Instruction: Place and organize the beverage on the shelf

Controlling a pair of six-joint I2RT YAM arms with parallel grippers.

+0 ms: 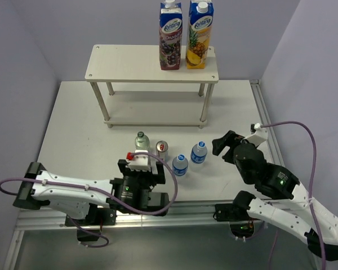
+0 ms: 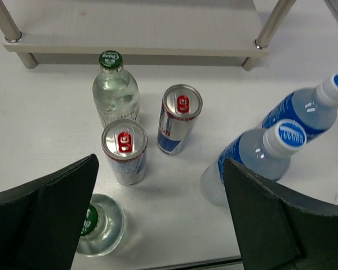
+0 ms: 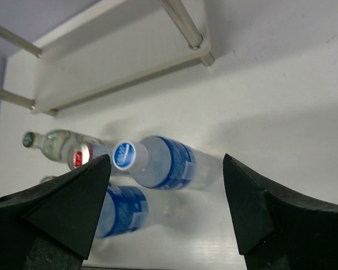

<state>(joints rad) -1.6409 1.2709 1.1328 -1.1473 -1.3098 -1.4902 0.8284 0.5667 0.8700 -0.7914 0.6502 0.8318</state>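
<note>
The beverage stands grouped on the table in front of the shelf (image 1: 124,72): two green-capped glass bottles (image 1: 141,140), two cans (image 1: 161,149) and two blue-capped water bottles (image 1: 180,165) (image 1: 199,152). My left gripper (image 1: 142,164) hovers over the group's near left, open and empty. Its wrist view shows both glass bottles (image 2: 115,93) (image 2: 98,225), both cans (image 2: 124,149) (image 2: 179,117) and both water bottles (image 2: 253,160) (image 2: 310,109) between and beyond the fingers (image 2: 50,214). My right gripper (image 1: 222,147) is open and empty just right of the water bottles (image 3: 160,163) (image 3: 121,211).
Two tall juice cartons (image 1: 170,35) (image 1: 199,35) stand on the right half of the shelf's top board. The lower board (image 2: 129,25) lies just beyond the drinks. The table's metal front edge (image 1: 174,211) runs by the arm bases; walls close in behind and at both sides.
</note>
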